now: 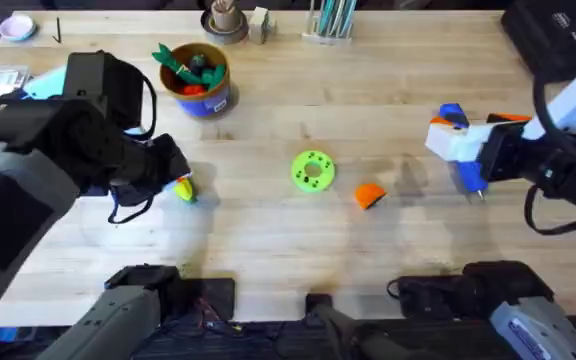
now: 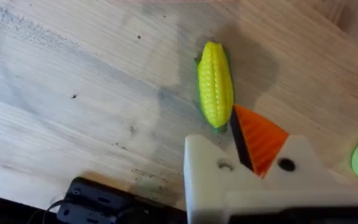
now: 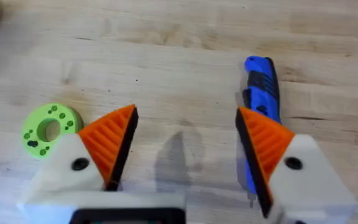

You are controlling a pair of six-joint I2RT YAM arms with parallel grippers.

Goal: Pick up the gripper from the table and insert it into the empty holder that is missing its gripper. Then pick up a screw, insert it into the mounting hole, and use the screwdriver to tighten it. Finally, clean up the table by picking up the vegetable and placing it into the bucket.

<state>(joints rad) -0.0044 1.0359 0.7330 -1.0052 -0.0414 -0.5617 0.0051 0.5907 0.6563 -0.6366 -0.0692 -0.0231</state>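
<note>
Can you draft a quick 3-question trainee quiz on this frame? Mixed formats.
1. True or false: the yellow toy corn is already in the bucket.
2. Multiple choice: what lies on the table between the lime-green disc and the blue screwdriver? A) a screw B) the loose orange gripper tip C) a red toy vegetable
3. Fill in: the right gripper is ____ (open/shut), with the screwdriver beside one of its fingers.

Key
1. False; it lies on the table just ahead of the left gripper.
2. B
3. open
</note>
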